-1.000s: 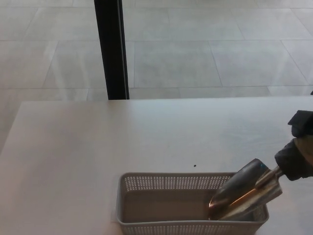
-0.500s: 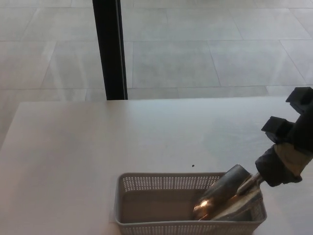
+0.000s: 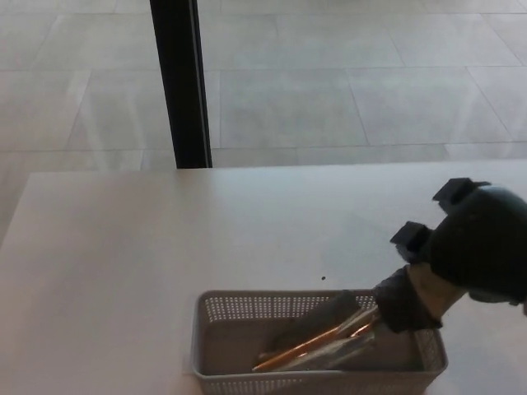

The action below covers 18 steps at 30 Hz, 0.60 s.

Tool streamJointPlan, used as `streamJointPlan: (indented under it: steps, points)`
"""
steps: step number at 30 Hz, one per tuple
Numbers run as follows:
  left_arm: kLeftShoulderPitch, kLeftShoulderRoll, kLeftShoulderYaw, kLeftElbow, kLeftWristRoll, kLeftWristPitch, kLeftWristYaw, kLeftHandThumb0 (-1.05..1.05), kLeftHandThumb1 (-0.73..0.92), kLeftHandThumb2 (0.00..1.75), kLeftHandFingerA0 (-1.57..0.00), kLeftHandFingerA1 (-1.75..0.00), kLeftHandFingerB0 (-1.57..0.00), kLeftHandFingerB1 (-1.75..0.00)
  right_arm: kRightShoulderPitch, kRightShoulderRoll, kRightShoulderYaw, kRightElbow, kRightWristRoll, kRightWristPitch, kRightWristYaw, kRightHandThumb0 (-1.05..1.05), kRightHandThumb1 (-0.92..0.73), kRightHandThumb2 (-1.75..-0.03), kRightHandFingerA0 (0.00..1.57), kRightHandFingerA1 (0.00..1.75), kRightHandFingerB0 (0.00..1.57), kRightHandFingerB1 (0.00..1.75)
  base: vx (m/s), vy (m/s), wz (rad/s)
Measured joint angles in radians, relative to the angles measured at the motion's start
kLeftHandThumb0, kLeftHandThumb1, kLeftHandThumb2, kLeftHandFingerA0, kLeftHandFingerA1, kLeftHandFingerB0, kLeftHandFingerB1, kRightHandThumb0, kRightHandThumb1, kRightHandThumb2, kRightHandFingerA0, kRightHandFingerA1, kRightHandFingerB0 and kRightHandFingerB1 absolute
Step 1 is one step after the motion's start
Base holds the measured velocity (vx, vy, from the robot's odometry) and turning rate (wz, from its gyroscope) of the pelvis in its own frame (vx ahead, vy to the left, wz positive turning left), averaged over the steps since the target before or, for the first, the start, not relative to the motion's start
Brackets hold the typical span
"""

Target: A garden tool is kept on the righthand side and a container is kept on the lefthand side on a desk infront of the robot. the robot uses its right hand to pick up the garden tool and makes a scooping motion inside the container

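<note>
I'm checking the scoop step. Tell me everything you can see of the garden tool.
The garden tool is a metal scoop, shiny with coppery glints, its blade lying low and nearly flat inside the grey perforated basket, tip pointing left. Its handle rises to the right into the right hand, which holds it above the basket's right end.

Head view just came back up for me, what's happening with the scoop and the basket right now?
The robot's right hand is shut on the handle of the metal garden scoop and has its blade lying low inside the grey perforated basket, reaching toward the basket's left half. The basket sits at the near edge of the white desk. It looks mid-scoop. Nothing loose is visible in the basket. The left hand is not in view.
</note>
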Motion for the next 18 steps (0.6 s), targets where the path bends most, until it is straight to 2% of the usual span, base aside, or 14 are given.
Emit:
streamJointPlan:
  steps: [1,2,3,6,7,8,9,10,11,12,14,15,16,18]
  points:
    - [0.000,0.000,-0.001,0.000,0.000,0.000,0.000,-0.60,0.62,0.59,-0.75,-0.78,-0.63,-0.50,0.004,0.031,0.008,-0.001,-0.003,0.016,0.014,-0.39,-0.73,-0.94,0.94,1.75,0.78,0.94,0.00,0.000,0.00]
    - [0.000,0.000,-0.002,0.000,0.000,0.000,0.000,-0.60,0.62,0.59,-0.75,-0.78,-0.63,-0.50,0.008,0.062,0.015,-0.001,-0.007,0.032,0.027,-0.39,-0.73,-0.94,0.94,1.75,0.78,0.94,0.00,0.000,0.00]
    - [0.000,0.000,-0.004,0.000,0.000,0.000,0.000,-0.59,0.61,0.59,-0.74,-0.84,-0.64,-0.50,0.013,0.092,0.022,0.000,-0.010,0.048,0.038,-0.40,-0.77,-0.92,0.91,1.75,0.77,0.81,0.00,0.000,0.00]
    - [0.002,-0.001,-0.009,0.000,0.000,0.000,0.000,-0.59,0.61,0.58,-0.74,-0.79,-0.64,-0.50,0.024,0.149,0.028,0.004,-0.024,0.101,0.075,-0.41,-0.76,-0.87,0.89,1.73,0.76,0.87,0.00,0.000,0.00]
    - [0.000,-0.002,-0.010,0.000,0.000,0.000,0.000,-0.59,0.61,0.58,-0.76,-0.84,-0.65,-0.50,0.036,0.172,0.032,0.007,-0.031,0.124,0.092,-0.41,-0.75,-0.86,0.90,1.75,0.76,1.02,0.00,0.000,0.00]
    - [-0.002,-0.002,-0.011,-0.001,0.000,0.000,0.000,-0.60,0.60,0.58,-0.77,-0.85,-0.66,-0.52,0.046,0.191,0.035,0.007,-0.037,0.145,0.107,-0.40,-0.75,-0.87,0.89,1.75,0.75,0.98,0.00,0.000,0.00]
    - [-0.003,-0.002,-0.012,-0.001,0.000,0.000,0.000,-0.60,0.49,0.94,-0.78,-0.87,-0.59,-0.64,0.049,0.207,0.036,0.007,-0.043,0.164,0.119,-0.39,-0.74,-0.87,0.89,1.75,0.74,0.95,0.00,0.000,0.00]
    - [-0.005,-0.002,-0.013,-0.001,0.000,0.000,0.000,-0.60,0.49,0.94,-0.78,-0.87,-0.59,-0.64,0.053,0.222,0.036,0.006,-0.051,0.184,0.131,-0.39,-0.74,-0.87,0.89,1.75,0.74,0.95,0.00,0.000,0.00]
    - [-0.005,-0.002,-0.015,-0.001,0.000,0.000,0.000,-0.60,0.60,0.58,-0.75,-0.78,-0.65,-0.51,0.056,0.235,0.035,0.005,-0.056,0.203,0.141,-0.38,-0.76,-0.92,0.90,1.75,0.74,0.95,0.00,0.000,0.00]
    - [-0.005,-0.002,-0.016,-0.001,0.000,0.000,0.000,-0.60,0.61,0.58,-0.74,-0.76,-0.64,-0.50,0.058,0.245,0.035,0.003,-0.059,0.219,0.150,-0.37,-0.72,-0.90,0.90,1.75,0.74,0.95,0.00,0.000,0.00]
    - [-0.001,-0.002,-0.017,0.000,0.000,-0.001,0.000,-0.59,0.62,0.59,-0.72,-0.73,-0.65,-0.50,0.071,0.268,0.032,-0.004,-0.063,0.262,0.169,-0.34,-0.57,-0.98,0.92,1.75,0.79,1.40,0.00,0.000,0.00]
    - [0.001,-0.002,-0.019,0.000,0.001,-0.002,0.000,-0.59,0.62,0.59,-0.71,-0.73,-0.65,-0.50,0.077,0.277,0.026,-0.007,-0.061,0.275,0.172,-0.34,-0.57,-0.98,0.92,1.75,0.79,1.15,0.00,0.000,0.00]
    - [0.003,-0.002,-0.020,0.000,0.001,-0.003,0.000,-0.59,0.61,0.58,-0.70,-0.72,-0.65,-0.50,0.083,0.287,0.014,-0.009,-0.053,0.287,0.179,-0.28,-0.54,-1.07,0.98,1.75,0.84,1.16,0.00,0.000,0.00]
    - [0.003,-0.002,-0.021,-0.001,0.000,-0.003,0.000,-0.57,0.61,0.58,-0.68,-0.72,-0.64,-0.50,0.088,0.300,-0.009,-0.012,-0.040,0.299,0.190,-0.27,-0.53,-1.09,0.97,1.75,0.85,1.13,0.00,0.000,0.00]
